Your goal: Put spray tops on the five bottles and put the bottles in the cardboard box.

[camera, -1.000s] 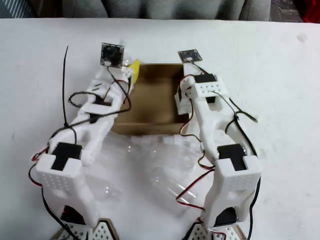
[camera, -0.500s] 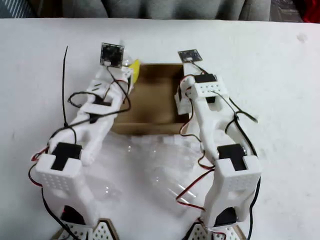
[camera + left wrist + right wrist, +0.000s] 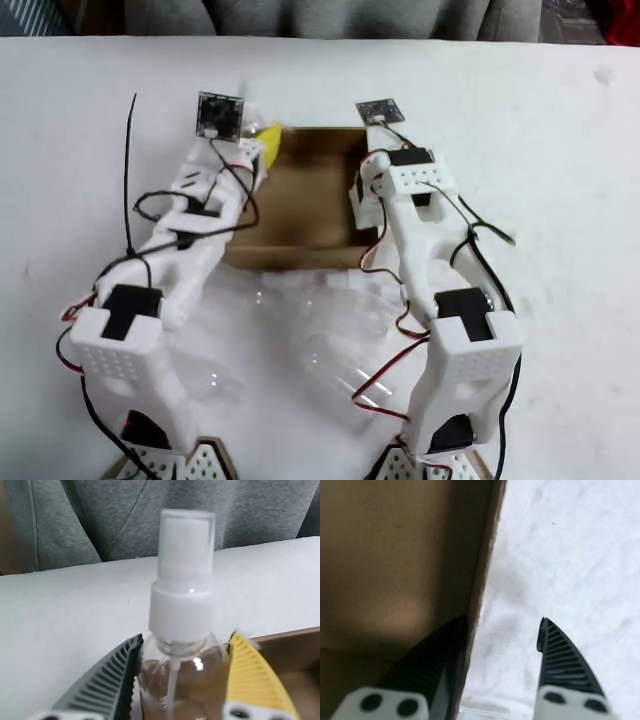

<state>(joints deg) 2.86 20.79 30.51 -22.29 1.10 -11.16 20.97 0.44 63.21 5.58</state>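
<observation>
The left gripper [image 3: 186,637] is clamped on a clear plastic bottle [image 3: 172,680], its white spray top [image 3: 184,580] already fitted, held upright at the far left corner of the brown cardboard box [image 3: 300,205]. The right gripper [image 3: 502,622] stands spread astride the box's right wall, one finger inside (likely steadying it). Boxing this bottle seems the step in hand; next it needs only releasing, being already inside the rim. Other clear bottles [image 3: 335,325] lie by the box's near wall.

Left fingers [image 3: 250,675] tight, right fingers [image 3: 562,660] apart.
</observation>
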